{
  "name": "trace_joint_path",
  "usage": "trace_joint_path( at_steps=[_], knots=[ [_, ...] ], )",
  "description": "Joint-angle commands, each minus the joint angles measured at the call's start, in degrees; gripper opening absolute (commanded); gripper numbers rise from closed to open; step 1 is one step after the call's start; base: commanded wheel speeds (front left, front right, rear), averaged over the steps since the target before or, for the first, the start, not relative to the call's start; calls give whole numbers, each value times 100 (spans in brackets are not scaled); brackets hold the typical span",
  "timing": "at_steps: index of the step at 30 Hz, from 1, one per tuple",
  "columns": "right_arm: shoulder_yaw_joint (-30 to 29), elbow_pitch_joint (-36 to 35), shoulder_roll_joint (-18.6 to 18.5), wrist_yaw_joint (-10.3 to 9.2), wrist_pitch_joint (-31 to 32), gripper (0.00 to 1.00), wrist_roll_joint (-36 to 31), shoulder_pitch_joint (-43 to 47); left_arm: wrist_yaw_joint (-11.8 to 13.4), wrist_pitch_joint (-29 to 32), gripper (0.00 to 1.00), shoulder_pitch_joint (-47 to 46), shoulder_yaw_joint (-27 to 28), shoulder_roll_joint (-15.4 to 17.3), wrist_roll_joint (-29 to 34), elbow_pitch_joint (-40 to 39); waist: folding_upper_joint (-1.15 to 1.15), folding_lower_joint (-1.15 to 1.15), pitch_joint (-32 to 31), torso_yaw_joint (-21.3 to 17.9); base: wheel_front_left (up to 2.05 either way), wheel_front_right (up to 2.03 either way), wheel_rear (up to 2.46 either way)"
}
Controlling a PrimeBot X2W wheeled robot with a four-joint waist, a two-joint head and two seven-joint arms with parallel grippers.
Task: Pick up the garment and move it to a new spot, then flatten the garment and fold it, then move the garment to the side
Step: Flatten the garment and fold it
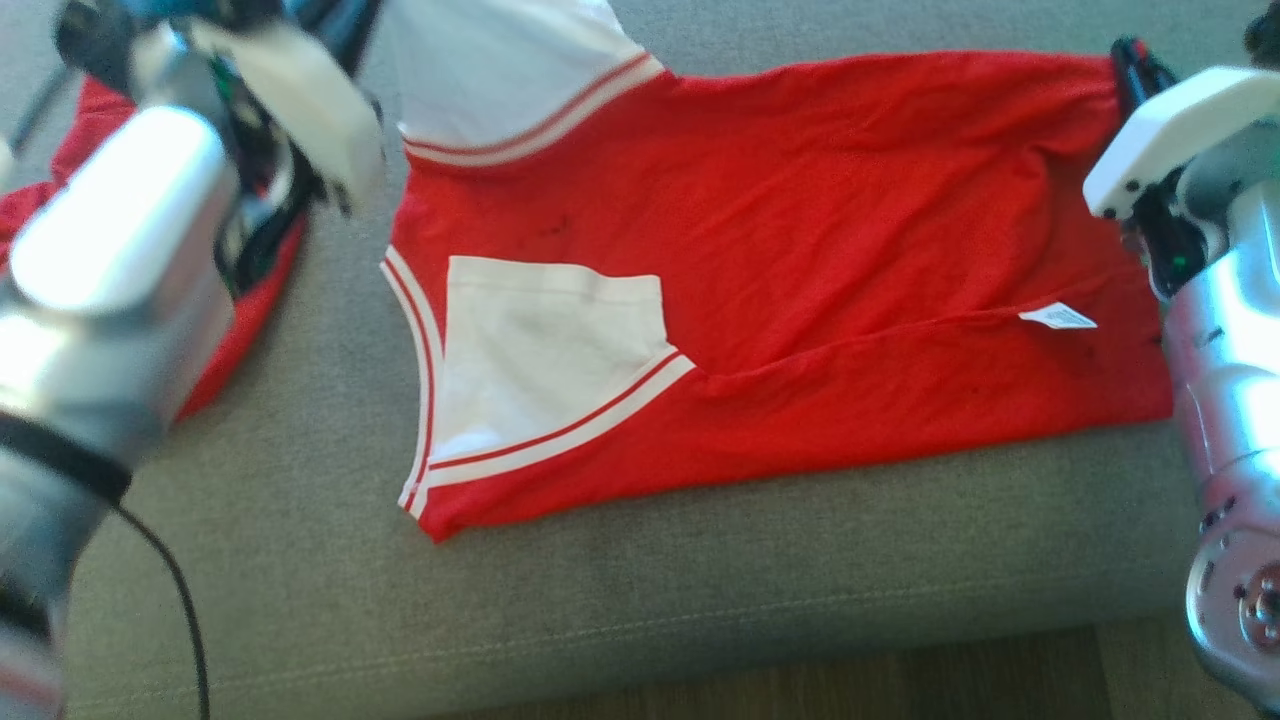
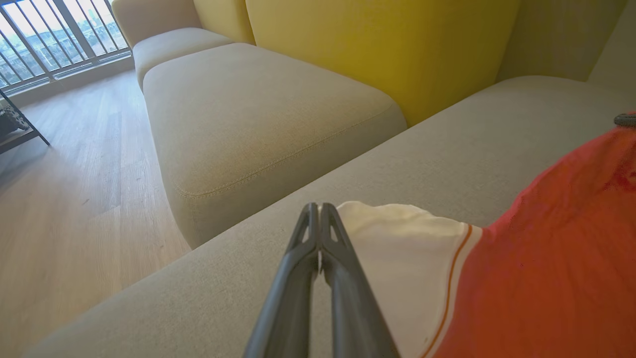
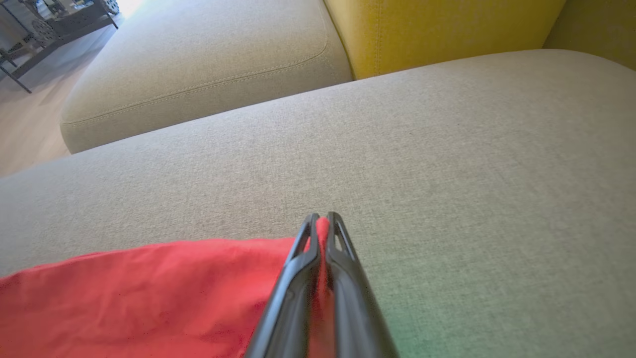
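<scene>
A red garment [image 1: 800, 250] with white sleeves and striped trim lies spread across the grey sofa seat [image 1: 600, 610]. One white sleeve [image 1: 545, 350] is folded onto the body, and a white label [image 1: 1058, 318] shows near the hem. At the far left corner my left gripper [image 2: 319, 206] is shut, with the other white sleeve [image 2: 402, 248] coming out from between its fingers. My right gripper [image 3: 322, 216] is shut on the garment's red hem corner [image 3: 149, 293], and it shows at the far right of the head view as the right gripper [image 1: 1135, 60].
More red cloth [image 1: 250, 310] lies under my left arm [image 1: 110, 270]. Yellow back cushions [image 2: 377, 44] stand behind the seat. A second sofa seat [image 2: 248, 109], wooden floor [image 2: 74, 199] and a railing [image 2: 44, 40] lie to the left. A black cable [image 1: 185, 600] hangs at the front left.
</scene>
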Motion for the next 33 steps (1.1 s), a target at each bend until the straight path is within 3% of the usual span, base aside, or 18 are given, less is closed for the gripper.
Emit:
trace_joint_path(
  at_steps=[1,13,21,25,33],
  knots=[
    [203,-172,-22,-3,24,0,151,0,148,-66,0,-78,144,372,44,-416,0,0,-58,61,0,0,0],
    [806,-1016,-639,-3,414,0,1193,980,1664,411,0,1443,240,1777,-98,-3783,0,0,-143,289,0,0,0],
    [896,-1931,-836,-3,886,0,1480,1643,2455,688,0,2100,273,2406,-167,-5212,0,0,-147,311,0,0,0],
    [947,-2594,-924,-3,1213,0,1527,2105,2753,804,0,2391,217,2592,-190,-5697,0,0,-113,320,0,0,0],
    [923,-4077,-943,-3,1927,0,1560,3122,3007,756,0,2992,110,2662,-466,-6046,0,0,-59,337,0,0,0]
  ],
)
